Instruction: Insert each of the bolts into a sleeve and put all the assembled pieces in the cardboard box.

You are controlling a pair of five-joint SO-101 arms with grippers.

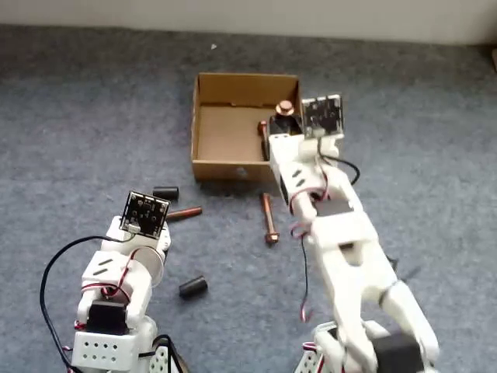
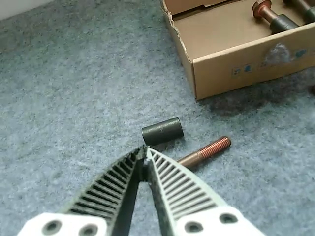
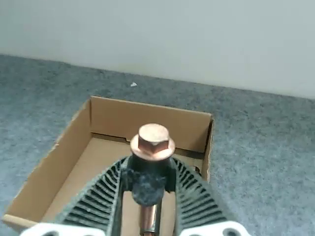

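Now my right gripper [image 3: 147, 169] clamps a sleeved bolt [image 3: 152, 141] above the cardboard box [image 3: 147, 120]; my left gripper [image 2: 146, 156] sits closed, empty, just in front of a loose sleeve [image 2: 163, 131]. The box's print [image 2: 241, 70] is unreadable.

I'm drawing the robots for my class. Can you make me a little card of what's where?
Box: cardboard box, open, two finished pieces lying inside
Right fingers: shut on a sleeved bolt, above the box
Left fingers: shut, empty, tips near first sleeve
Loose bolts: front bolt near the box front, second bolt beside first sleeve
Other sleeve: alone on the carpet, between the arms
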